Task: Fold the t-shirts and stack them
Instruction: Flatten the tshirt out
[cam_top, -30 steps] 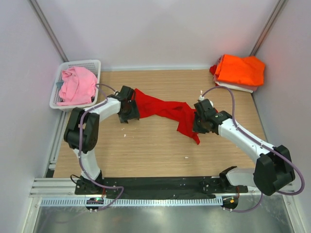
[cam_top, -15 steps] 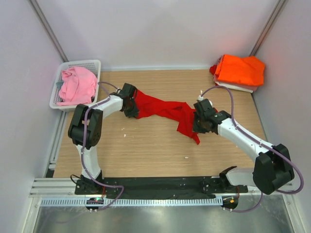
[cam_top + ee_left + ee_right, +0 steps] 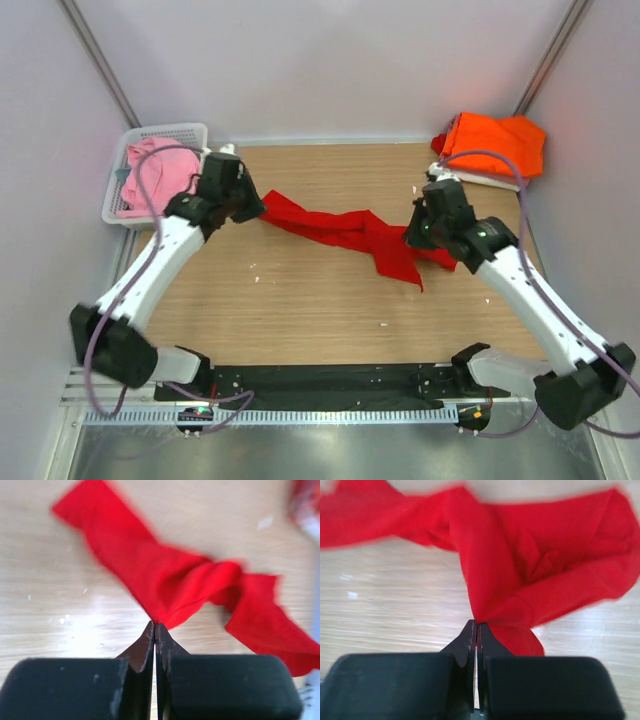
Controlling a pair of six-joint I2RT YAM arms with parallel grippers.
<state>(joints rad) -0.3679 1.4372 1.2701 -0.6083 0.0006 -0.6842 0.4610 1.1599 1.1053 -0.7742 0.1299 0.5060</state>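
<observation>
Top external view puts the task at roughly its middle, by my reading; at the far right corner of the table (image 3: 300, 310) an orange t-shirt (image 3: 497, 143) lies folded on what looks like a white t-shirt (image 3: 488, 181), so a stack is begun; the red t-shirt (image 3: 340, 228) is the one in hand, strung out as a twisted band above the middle of the table between the two arms, one tail hanging down toward the wood near the right arm; it is neither spread flat nor folded; the left gripper (image 3: 154, 625) has its fingers pressed together on a pinch of the red cloth at the band's left end, and the right gripper (image 3: 476, 625) is likewise clamped on a bunched fold at the other end; the pink t-shirt (image 3: 140, 188) sits crumpled in the basket (image 3: 118, 216) at the far left, untouched by either arm; left to do, I judge: untwist and lay out the red one, fold it, add it to the stack, then do the pink.
</observation>
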